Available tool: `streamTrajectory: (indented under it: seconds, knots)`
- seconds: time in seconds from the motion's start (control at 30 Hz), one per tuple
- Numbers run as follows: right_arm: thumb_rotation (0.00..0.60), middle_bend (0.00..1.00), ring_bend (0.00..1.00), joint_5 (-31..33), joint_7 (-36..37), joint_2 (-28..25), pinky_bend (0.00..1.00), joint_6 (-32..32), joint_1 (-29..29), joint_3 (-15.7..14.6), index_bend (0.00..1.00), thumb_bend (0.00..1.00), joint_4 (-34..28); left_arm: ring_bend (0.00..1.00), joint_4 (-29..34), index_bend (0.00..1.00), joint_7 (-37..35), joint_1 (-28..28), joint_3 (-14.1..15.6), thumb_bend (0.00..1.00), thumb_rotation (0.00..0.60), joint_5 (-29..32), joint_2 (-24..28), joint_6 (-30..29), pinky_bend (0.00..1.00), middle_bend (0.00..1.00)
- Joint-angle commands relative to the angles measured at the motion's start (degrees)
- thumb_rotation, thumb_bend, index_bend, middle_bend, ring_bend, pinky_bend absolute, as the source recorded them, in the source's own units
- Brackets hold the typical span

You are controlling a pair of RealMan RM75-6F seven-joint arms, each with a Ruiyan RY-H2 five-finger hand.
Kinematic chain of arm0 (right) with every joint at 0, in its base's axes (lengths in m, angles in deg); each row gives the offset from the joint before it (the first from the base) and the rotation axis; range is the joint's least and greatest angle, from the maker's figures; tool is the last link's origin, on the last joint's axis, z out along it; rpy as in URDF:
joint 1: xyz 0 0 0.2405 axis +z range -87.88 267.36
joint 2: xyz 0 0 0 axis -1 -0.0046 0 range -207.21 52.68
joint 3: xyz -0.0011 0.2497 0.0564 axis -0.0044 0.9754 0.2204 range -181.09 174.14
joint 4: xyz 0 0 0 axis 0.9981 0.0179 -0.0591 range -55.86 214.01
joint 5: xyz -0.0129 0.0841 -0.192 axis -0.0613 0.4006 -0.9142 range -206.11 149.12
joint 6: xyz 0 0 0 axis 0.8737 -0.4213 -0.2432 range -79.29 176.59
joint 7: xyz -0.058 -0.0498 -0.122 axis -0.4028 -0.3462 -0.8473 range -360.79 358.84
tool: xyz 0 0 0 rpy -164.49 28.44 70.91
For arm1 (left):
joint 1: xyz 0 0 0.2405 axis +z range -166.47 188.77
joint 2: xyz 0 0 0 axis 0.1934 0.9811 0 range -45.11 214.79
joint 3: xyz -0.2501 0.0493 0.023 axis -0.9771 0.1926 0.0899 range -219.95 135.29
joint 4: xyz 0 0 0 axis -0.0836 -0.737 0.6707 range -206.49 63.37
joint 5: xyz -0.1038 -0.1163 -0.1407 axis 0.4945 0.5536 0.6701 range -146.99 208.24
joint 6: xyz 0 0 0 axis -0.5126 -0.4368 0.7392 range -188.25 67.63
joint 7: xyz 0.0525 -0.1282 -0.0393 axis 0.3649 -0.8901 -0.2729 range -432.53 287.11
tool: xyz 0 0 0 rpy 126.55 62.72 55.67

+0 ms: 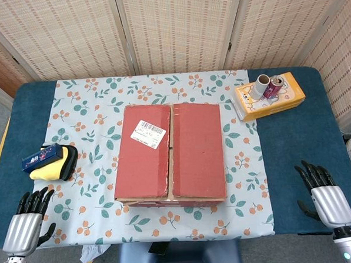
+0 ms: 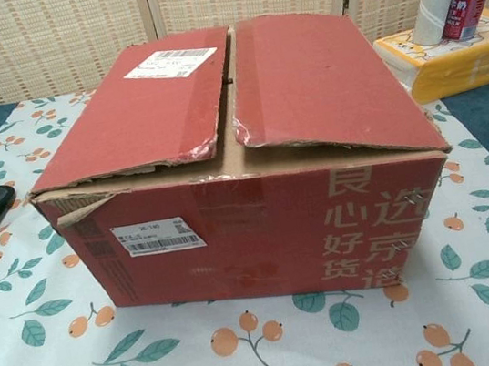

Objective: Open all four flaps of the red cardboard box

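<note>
— On the worktop [image 1: 293, 137], where does the red cardboard box [image 1: 169, 155] sit?
— Mid-cloth, on the floral tablecloth [image 1: 92, 112]. Both top flaps lie shut, meeting along a seam that runs away from the robot; the long axis of the box follows that seam. A white shipping label [image 1: 148, 133] sits on the left flap.
— Anything hidden?
— The inner flaps are mostly hidden, and the chest view crops the yellow tissue pack [image 2: 456, 55] at the far right.
— The hands?
— Left hand [image 1: 28, 224] and right hand [image 1: 326, 197] hover at the near corners, fingers spread, holding nothing, well apart from the box. Only the head view shows them
</note>
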Motion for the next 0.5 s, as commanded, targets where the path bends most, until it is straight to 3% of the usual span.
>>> streamTrajectory:
  seconds: [0.03,0.3,0.5]
  knots:
    - [0.6,0.0,0.0,0.0,-0.1,0.0,0.06,0.1,0.0,0.0,0.0,0.39,-0.1,0.09,0.0,0.01,0.1,0.0,0.0,0.4,0.6,0.1,0.0,0.0,0.01,0.09]
    - [0.6,0.0,0.0,-2.1,0.5,0.8,0.06,0.6,0.2,-0.4,0.0,0.39,0.4,0.09,-0.3,0.01,0.9,-0.3,0.0,0.4,0.6,0.4,-0.4,0.8,0.01,0.09]
    - [0.6,0.0,0.0,-9.2,3.3,2.8,0.06,1.6,1.9,-1.8,0.0,0.39,1.7,0.09,-0.1,0.01,0.5,-0.5,-0.5,0.4,0.6,1.7,-0.2,1.5,0.01,0.09]
